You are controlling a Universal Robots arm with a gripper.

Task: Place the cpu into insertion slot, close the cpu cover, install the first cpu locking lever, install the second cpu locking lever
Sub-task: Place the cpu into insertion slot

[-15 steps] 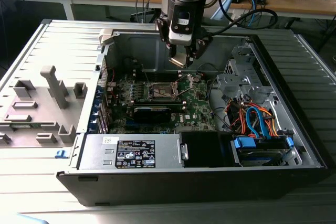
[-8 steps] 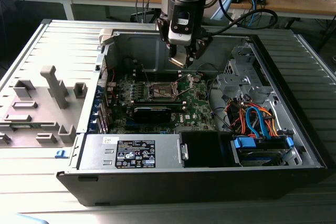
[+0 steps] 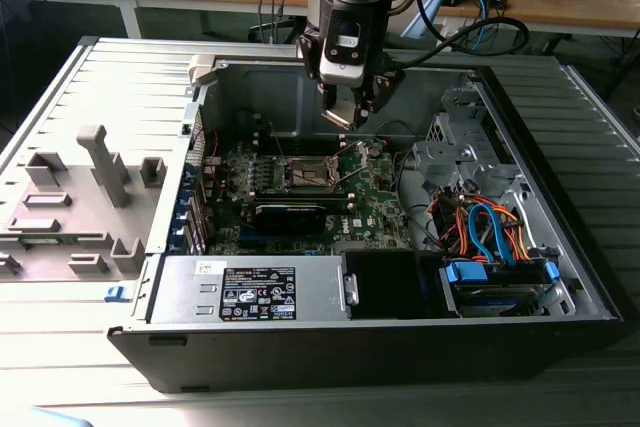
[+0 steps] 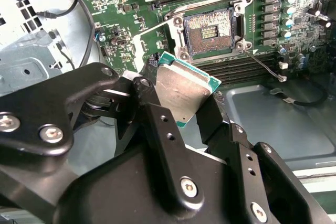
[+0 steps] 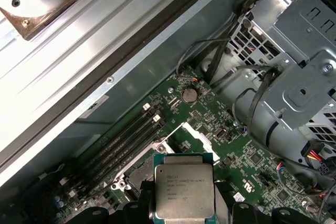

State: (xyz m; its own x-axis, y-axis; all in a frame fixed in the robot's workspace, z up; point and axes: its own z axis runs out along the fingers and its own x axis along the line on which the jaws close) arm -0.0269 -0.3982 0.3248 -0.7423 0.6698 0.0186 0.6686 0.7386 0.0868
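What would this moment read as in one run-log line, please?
gripper: shut on cpu | cpu: held above board, unseated | slot: empty, uncovered

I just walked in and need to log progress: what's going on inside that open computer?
A robot arm's gripper is shut on the cpu, gripping it by its edges above the green circuit board inside the open computer case. The insertion slot is empty with its contacts exposed. The cpu is not yet seated in it.
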